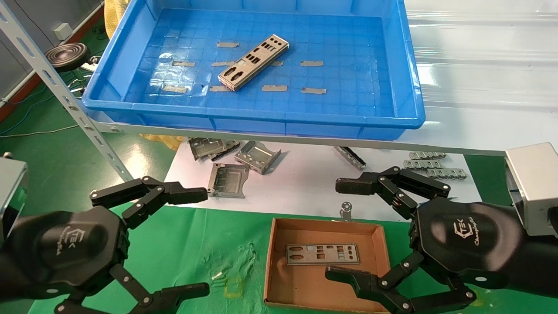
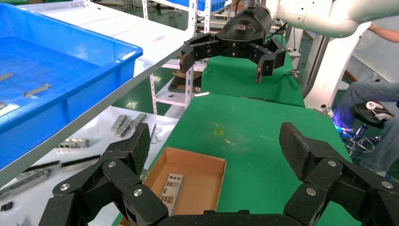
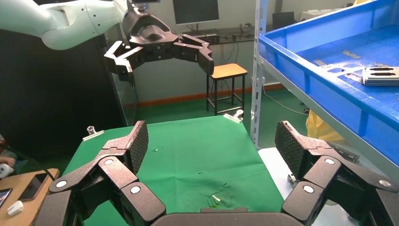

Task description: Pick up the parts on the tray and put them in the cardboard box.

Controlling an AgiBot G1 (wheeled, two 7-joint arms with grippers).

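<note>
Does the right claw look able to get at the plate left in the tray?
Probably yes: the right claw is open and holds nothing, and the plate lies bare mid-tray, nothing on top of it.

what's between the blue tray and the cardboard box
In the head view, below the tray and before the cardboard box lies a white sheet carrying folded grey brackets and a small metal clip.
</note>
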